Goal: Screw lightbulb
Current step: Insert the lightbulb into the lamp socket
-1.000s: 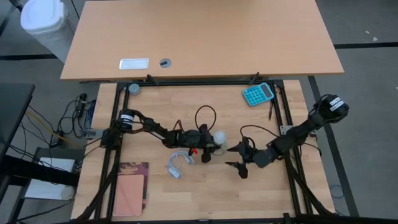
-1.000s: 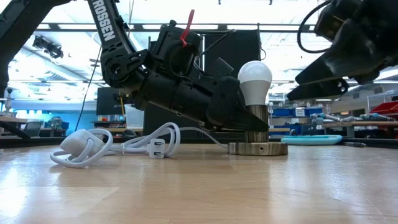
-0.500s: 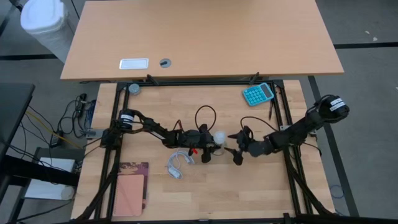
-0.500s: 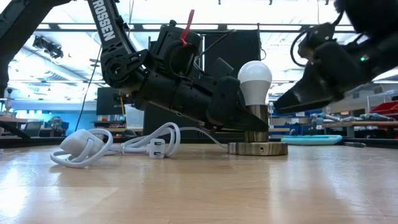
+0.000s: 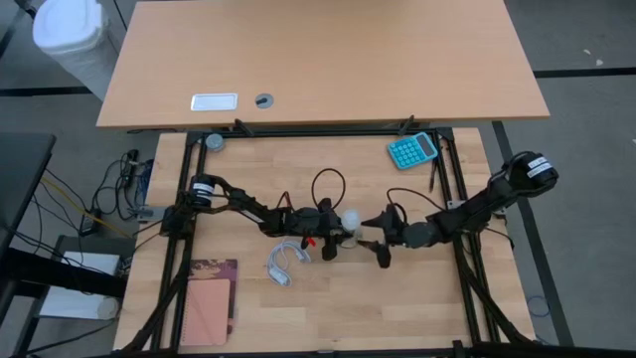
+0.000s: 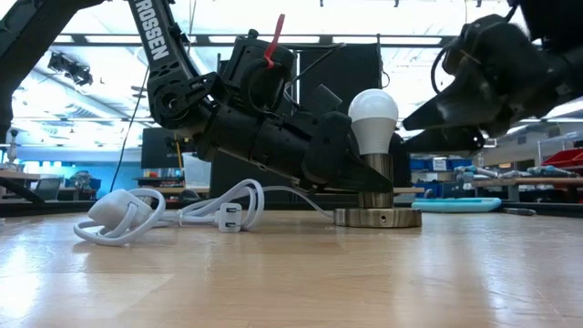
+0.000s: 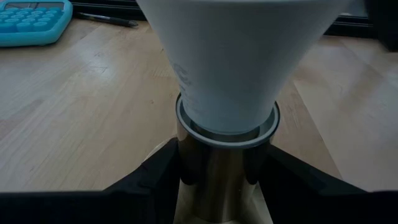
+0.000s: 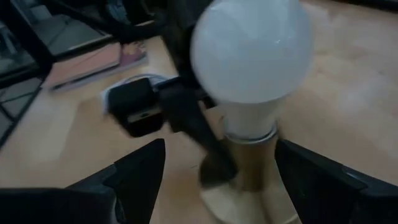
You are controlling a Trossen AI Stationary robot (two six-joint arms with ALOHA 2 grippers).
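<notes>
Your lightbulb [image 6: 373,118] stands upright in the metal socket [image 6: 375,187], globe up, near the middle of the table [image 5: 397,308], with its tapered base seated in the socket's collar. The left gripper [image 7: 217,186] is clamped on the socket's barrel just below that collar, one dark finger on each side. That hold looks meant to stop the socket turning while the bulb is twisted (its round foot alone would likely spin on the smooth wood).

The right gripper [image 8: 217,168] comes in from the opposite side with its fingers spread wide, the globe framed between them but not touched. You are lined up to close on the bulb, so I judge the turning grip is the step in hand; how far the bulb is threaded cannot be seen.

The white cord [image 6: 173,214] lies coiled on the left arm's side, slack and out of the way. The blue calculator [image 5: 411,150] sits well apart at the table's far edge.
</notes>
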